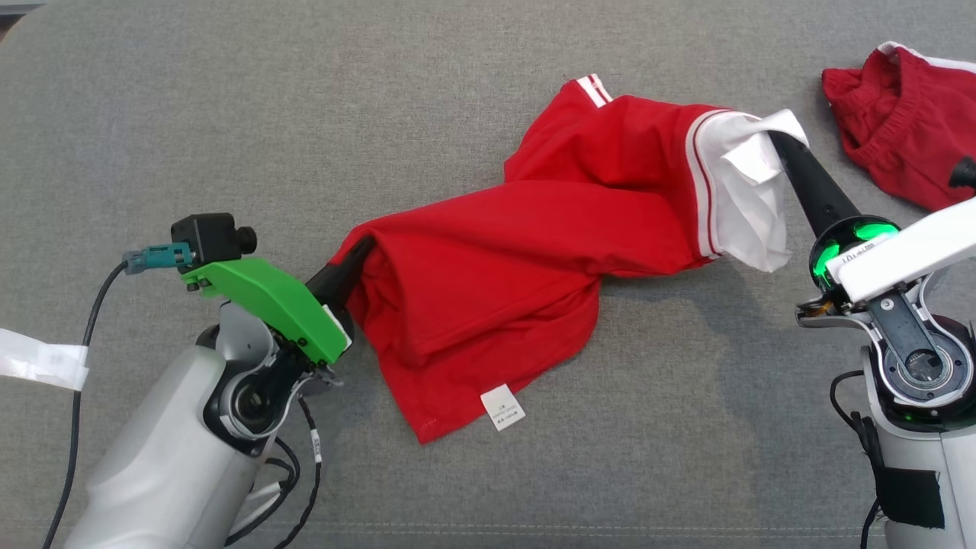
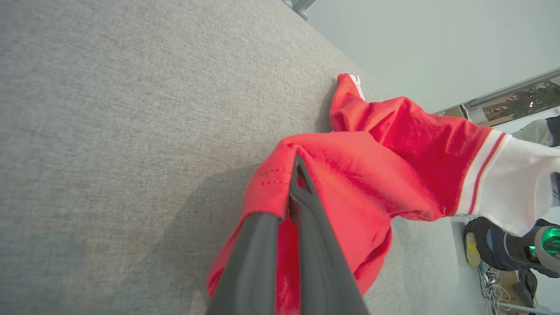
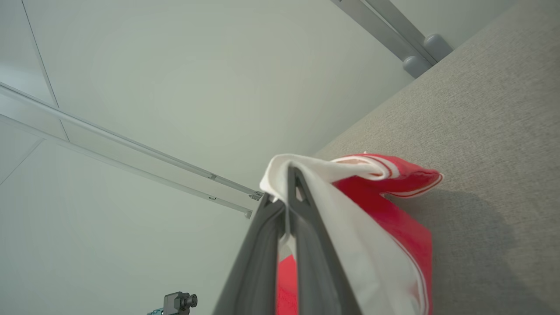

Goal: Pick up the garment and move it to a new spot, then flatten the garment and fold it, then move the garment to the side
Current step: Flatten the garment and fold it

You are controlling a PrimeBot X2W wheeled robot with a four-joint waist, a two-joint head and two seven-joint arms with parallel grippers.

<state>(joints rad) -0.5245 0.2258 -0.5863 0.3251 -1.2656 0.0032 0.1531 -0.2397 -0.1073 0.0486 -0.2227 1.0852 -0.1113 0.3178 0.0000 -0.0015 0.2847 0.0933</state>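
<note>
Though twisted midway, red garment [image 1: 496, 259] between left jaws and right jaws, each tight on one end.

At left, a pale grey forearm shell [image 1: 145, 465] capped by a bright green bracket [image 1: 267, 301] with small dark screws, a boxy black camera [image 1: 213, 236] and a teal plug [image 1: 156, 258] feeding a black cable [image 1: 80, 366] tagged with white tape [image 1: 38, 364], thin black wires [image 1: 309, 457] trailing beneath. At right, a white forearm [image 1: 915, 252] behind a green-lit wrist ring [image 1: 854, 236], with a grey-and-black disc joint [image 1: 923, 366] and a black patch [image 1: 911, 496] nearer. Long, tapered, matt dark-grey fingers on left gripper [image 2: 291, 188] and right gripper [image 3: 284, 192] alike.
</note>
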